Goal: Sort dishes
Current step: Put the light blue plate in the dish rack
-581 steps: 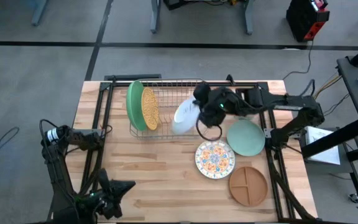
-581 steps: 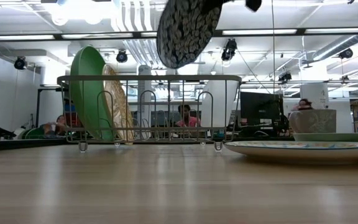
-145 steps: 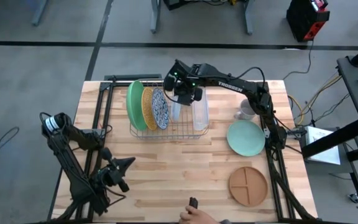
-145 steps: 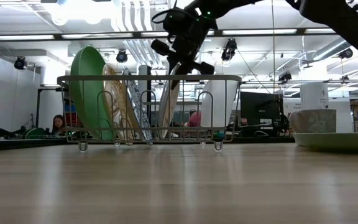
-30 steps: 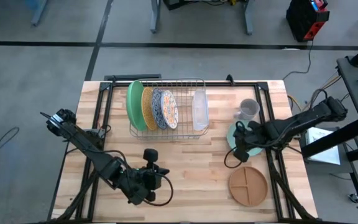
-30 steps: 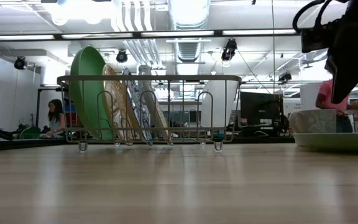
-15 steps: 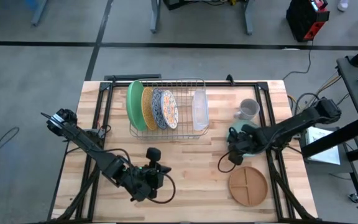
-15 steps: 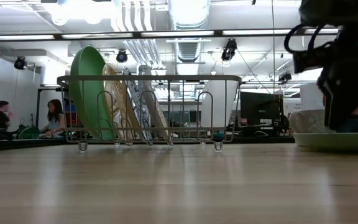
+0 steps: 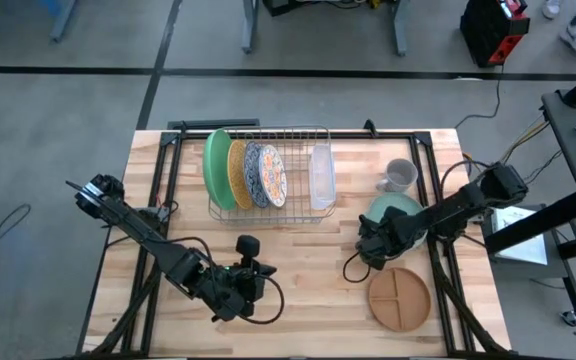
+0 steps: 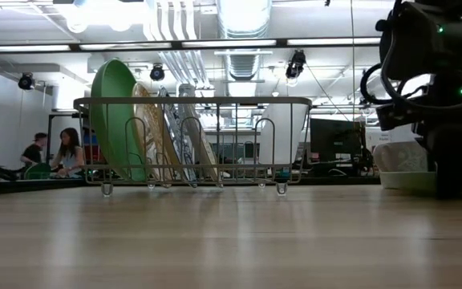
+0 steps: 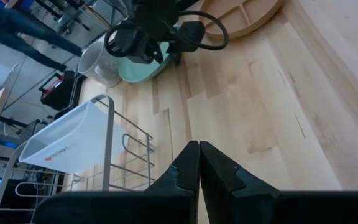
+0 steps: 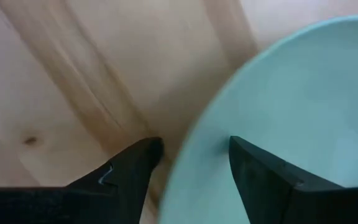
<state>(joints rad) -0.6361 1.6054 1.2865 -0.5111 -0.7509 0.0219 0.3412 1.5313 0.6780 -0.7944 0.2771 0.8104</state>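
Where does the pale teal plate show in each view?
High view: pale teal plate right of the rack, beside the grey mug.
Low view: thin rim at far right.
Left wrist view: under the right arm, by the mug.
Right wrist view: fills the right side of the frame.

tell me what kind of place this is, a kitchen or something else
Not a kitchen: most likely a robotics lab or open workshop. Two robot arms work at a wooden table holding a dish rack, people sit at desks behind, and ceiling ducts are exposed.
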